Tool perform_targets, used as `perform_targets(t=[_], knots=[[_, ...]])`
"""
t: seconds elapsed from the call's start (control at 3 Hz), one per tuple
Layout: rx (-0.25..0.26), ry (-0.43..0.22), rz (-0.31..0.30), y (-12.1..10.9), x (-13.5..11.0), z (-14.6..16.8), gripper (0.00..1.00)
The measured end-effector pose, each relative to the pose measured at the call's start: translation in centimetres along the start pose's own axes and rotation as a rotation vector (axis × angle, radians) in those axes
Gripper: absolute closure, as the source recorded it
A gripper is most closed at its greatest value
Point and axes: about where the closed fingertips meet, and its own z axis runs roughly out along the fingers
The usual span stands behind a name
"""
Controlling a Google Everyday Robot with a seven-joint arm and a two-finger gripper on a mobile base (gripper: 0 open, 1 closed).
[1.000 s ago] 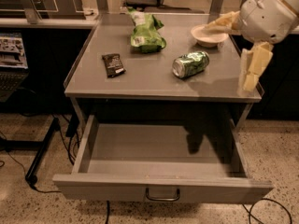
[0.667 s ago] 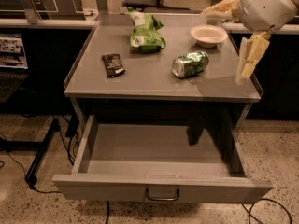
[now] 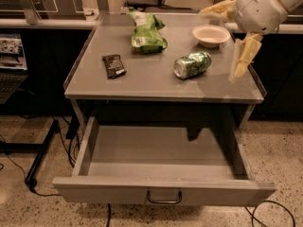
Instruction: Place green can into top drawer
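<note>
1 green can is seen lying on its side on the bench, toward the right edge and in front of the white bowl; it has not been shifted. The gripper has been drawn slightly leftward near the back right corner, its 2 prongs spread apart, nothing held. The top drawer is pulled out below the front edge. The grasp is judged not yet begun; a descent onto the can is needed.

One each: green can, chip bag, bowl, wrapper, drawer, gripper beside bowl
</note>
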Motion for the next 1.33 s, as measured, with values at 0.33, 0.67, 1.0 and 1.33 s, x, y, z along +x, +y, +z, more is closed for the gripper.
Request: perform_targets(t=[0.33,0.67,1.0,1.33], knots=[[0.02,-0.014,0.005,-1.8,3.0,0.9,0.0],[0.061,-0.034,0.02,-3.7,5.8,1.5,0.0],[0.076,-0.04,0.042,-5.3,7.9,2.5,0.0],[0.081,-0.04,0.043,-6.8,9.0,3.3,0.0]])
